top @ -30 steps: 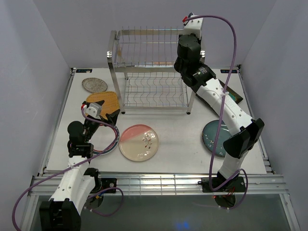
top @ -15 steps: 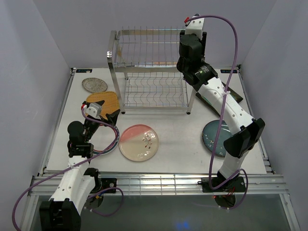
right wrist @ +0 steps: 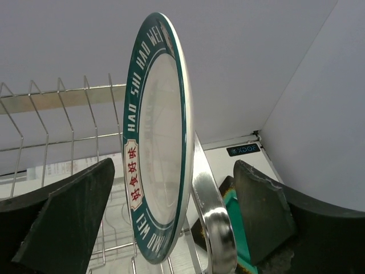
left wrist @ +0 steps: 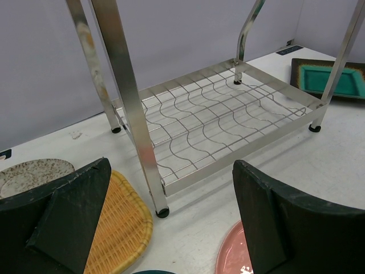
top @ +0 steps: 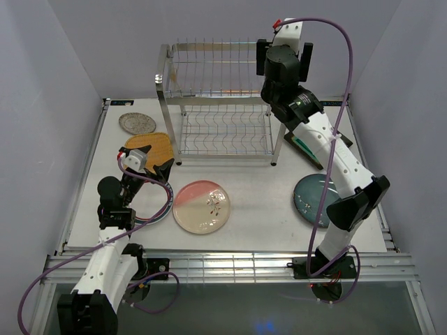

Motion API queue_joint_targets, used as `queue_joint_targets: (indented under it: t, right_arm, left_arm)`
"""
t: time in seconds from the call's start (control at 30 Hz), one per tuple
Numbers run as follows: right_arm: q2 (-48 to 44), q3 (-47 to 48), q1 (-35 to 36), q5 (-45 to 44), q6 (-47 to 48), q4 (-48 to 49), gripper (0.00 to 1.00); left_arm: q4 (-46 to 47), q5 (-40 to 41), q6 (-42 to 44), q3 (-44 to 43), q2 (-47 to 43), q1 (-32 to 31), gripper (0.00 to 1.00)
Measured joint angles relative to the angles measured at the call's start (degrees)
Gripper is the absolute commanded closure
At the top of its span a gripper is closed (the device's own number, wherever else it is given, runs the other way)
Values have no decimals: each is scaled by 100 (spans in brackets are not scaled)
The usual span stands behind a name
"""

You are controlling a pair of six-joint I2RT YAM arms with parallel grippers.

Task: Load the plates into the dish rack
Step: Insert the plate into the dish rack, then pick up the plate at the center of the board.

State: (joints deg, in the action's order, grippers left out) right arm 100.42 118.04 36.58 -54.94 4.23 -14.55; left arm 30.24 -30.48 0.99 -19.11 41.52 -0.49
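Observation:
The dish rack (top: 216,105) stands at the back centre. A green-rimmed white plate (right wrist: 157,148) stands on edge among its top-tier wires, beside a rack post (right wrist: 214,228). My right gripper (top: 283,63) (right wrist: 177,217) is open around this plate, and neither finger touches it. On the table lie a silver-grey plate (top: 137,123), a yellow woven plate (top: 155,145), a pink-cream plate (top: 202,206), a dark blue-grey plate (top: 314,199) and a brown square plate with a teal centre (top: 323,143). My left gripper (top: 150,166) (left wrist: 171,228) hangs open and empty, low beside the yellow woven plate (left wrist: 120,228).
A dark plate rim (top: 157,213) shows under my left arm. The rack's lower shelf (left wrist: 217,125) holds nothing, and its front left leg (left wrist: 162,212) stands just ahead of my left fingers. The right arm reaches over the table's right side.
My right gripper has opened and let go of the green-rimmed plate, which now stands in the top tier. The right wrist has shifted slightly right. The left arm has not moved.

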Motion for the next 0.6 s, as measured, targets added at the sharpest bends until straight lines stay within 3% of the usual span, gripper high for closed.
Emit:
queue_joint_targets:
  t: [0.2,0.6]
  right_arm:
    - [-717,-728,61,284,-356,-168,10]
    - [-3403,-3329,72,1117,-1335,216,10]
  left_arm:
    - [-13,2,0,0,-31,0,2]
    - [-31,11,0,0,-96,0,2]
